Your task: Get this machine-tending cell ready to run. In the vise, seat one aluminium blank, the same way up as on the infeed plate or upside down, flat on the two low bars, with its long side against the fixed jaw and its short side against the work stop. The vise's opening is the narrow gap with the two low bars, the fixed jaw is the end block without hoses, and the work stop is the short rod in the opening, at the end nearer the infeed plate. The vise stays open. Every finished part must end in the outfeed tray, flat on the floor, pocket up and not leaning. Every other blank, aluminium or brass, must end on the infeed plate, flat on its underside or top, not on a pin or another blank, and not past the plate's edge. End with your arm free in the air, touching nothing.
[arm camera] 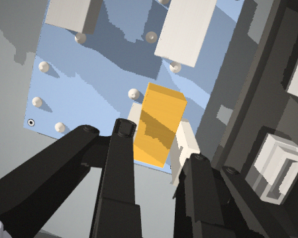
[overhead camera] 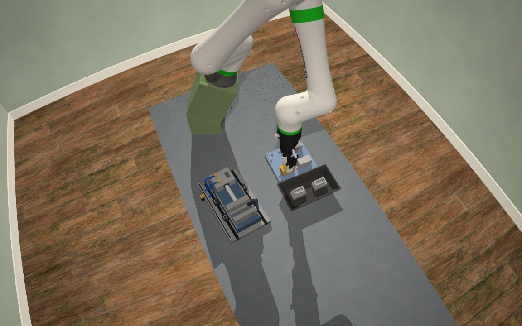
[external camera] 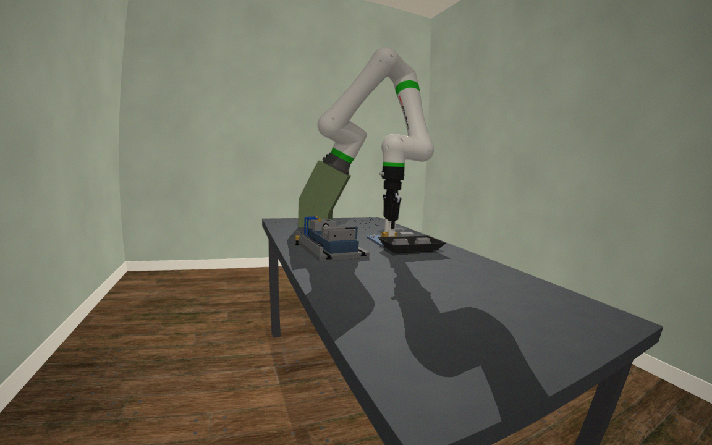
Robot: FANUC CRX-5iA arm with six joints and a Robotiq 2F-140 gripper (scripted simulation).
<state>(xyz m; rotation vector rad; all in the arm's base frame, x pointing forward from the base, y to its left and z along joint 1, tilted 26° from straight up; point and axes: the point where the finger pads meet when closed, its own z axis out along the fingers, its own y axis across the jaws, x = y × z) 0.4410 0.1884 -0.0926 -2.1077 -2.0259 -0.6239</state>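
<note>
My gripper (arm camera: 155, 125) is shut on a brass blank (arm camera: 159, 129), with a white finger pad on each long side. It holds the blank at the near corner of the blue infeed plate (arm camera: 122, 57), right at plate level; I cannot tell whether it touches. The same shows in the top view (overhead camera: 284, 167). Two aluminium blanks (arm camera: 186, 22) lie flat on the plate between its pins. Two finished parts (overhead camera: 297, 194) (overhead camera: 319, 184) sit pocket up in the black outfeed tray (overhead camera: 308, 185). The vise (overhead camera: 234, 202) stands to the left with its jaws apart.
The tray wall is close beside the plate on the gripper's right (arm camera: 255, 92). Several short pins (arm camera: 133, 94) stick up from the plate near the brass blank. The green robot pedestal (overhead camera: 210, 105) stands at the back of the table.
</note>
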